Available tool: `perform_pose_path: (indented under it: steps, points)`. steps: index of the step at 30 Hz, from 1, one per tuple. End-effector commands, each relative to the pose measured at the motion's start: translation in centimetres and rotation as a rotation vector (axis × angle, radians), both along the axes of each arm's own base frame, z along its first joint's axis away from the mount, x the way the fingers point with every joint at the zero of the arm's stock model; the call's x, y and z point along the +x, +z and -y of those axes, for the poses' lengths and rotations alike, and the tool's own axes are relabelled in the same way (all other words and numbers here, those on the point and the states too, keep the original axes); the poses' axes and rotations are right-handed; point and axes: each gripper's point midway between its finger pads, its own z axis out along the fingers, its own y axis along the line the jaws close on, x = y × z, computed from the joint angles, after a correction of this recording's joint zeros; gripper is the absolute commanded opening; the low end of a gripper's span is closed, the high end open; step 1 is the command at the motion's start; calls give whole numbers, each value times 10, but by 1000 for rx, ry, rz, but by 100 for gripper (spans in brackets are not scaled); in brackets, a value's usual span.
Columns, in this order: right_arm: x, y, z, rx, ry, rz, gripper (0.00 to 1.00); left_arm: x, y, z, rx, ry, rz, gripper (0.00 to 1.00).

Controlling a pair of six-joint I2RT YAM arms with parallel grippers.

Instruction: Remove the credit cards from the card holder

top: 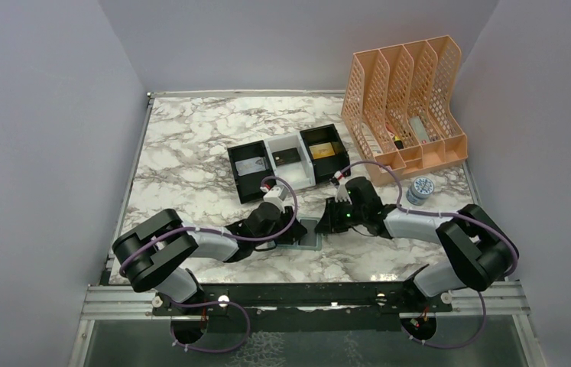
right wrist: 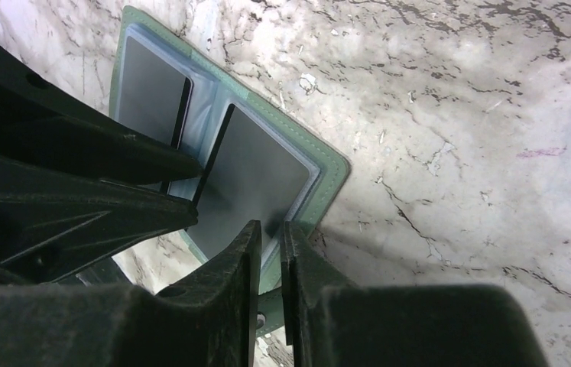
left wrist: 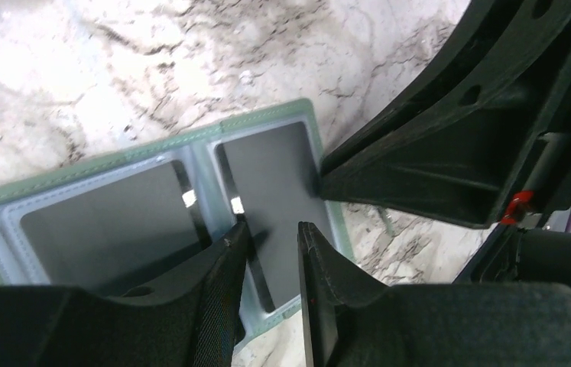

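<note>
The sage-green card holder (top: 305, 234) lies open and flat on the marble between both grippers, pale blue-grey inside up. Two dark credit cards sit in its pockets: one in the left wrist view (left wrist: 106, 229), the other beside it (left wrist: 274, 176). My left gripper (left wrist: 270, 228) is open by a narrow gap, its tips over the second card near the fold. My right gripper (right wrist: 270, 225) is almost closed, with its tips at the holder's outer rim (right wrist: 328, 162) beside that same card (right wrist: 251, 168). The other card (right wrist: 148, 84) is partly hidden by the left gripper's fingers (right wrist: 76, 206).
A black-and-white three-compartment tray (top: 290, 160) stands behind the holder. An orange mesh file rack (top: 404, 99) is at the back right, with a small round tin (top: 420, 189) in front of it. The two grippers (top: 286, 228) (top: 328, 220) are close together.
</note>
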Motion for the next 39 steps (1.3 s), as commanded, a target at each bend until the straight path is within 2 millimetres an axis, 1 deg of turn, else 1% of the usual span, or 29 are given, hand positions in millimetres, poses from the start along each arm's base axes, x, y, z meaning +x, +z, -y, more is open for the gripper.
perform_pose_path:
  steps: [1, 6, 9, 11, 15, 18, 21, 23, 30, 34, 39]
  points:
    - [-10, -34, 26, -125, -86, -52, 17, -11, -16, -12, 32, 0, -19, 35]
    - [-10, -36, 29, -127, -121, -58, 16, -9, -11, -21, 41, 24, 6, 41]
    - [-11, -36, 27, -122, -106, -62, 16, -9, -9, -20, 47, 12, 12, 42]
    - [-11, -35, 27, -120, -104, -61, 16, -10, -16, -18, 69, -6, -1, 42]
    - [-11, -35, 27, -116, -100, -56, 16, -20, -38, -19, 96, -9, -84, 41]
    - [-13, -36, 25, -113, -90, -65, 15, -24, -47, -21, 112, -1, -112, 41]
    - [-14, -37, 25, -113, -83, -70, 15, -23, -45, -19, 100, 1, -116, 40]
    - [-14, -36, 24, -110, -78, -67, 15, -22, -43, -17, 85, 10, -117, 37]
    - [-15, -37, 24, -105, -74, -68, 13, -19, -28, -12, -9, 46, -109, 30]
    - [-14, -36, 24, -105, -78, -66, 13, -19, -17, -6, -65, 38, -104, 23]
    - [-14, -37, 25, -109, -83, -66, 12, -20, -12, -2, -88, 27, -107, 15]
